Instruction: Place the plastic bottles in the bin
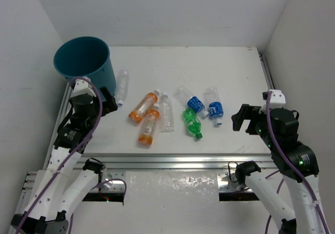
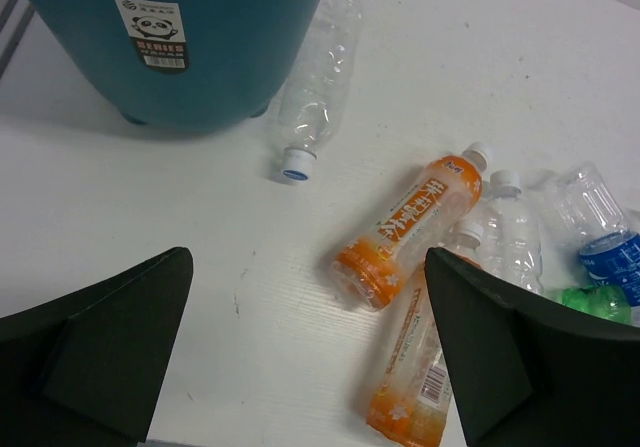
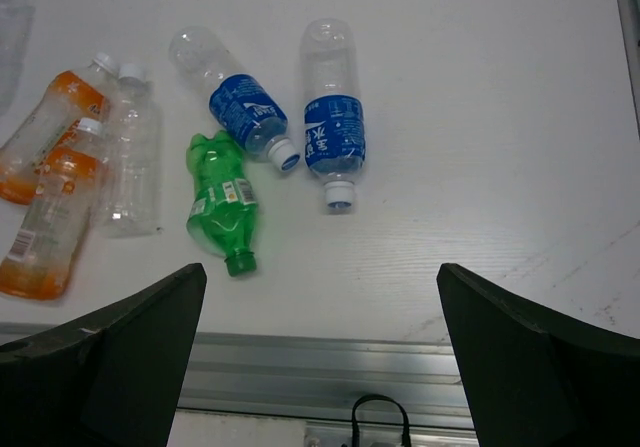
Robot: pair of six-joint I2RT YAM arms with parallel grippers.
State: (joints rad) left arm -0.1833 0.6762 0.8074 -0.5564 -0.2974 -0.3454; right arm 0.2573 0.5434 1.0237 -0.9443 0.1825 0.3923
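The teal bin (image 1: 84, 61) stands at the far left; its wall fills the top left of the left wrist view (image 2: 190, 47). Several bottles lie on the table: a clear one (image 1: 122, 87) beside the bin, two orange ones (image 1: 143, 107) (image 1: 148, 126), a clear one (image 1: 166, 113), a green one (image 1: 191, 122) and two blue-labelled ones (image 1: 192, 102) (image 1: 214, 107). My left gripper (image 1: 107, 104) is open and empty, between the bin and the orange bottles (image 2: 410, 227). My right gripper (image 1: 242, 120) is open and empty, right of the blue-labelled bottles (image 3: 332, 117).
White walls close in the table on the left, back and right. An aluminium rail (image 1: 172, 160) runs along the near edge, also in the right wrist view (image 3: 320, 367). A metal strip (image 1: 266, 69) edges the table's right side.
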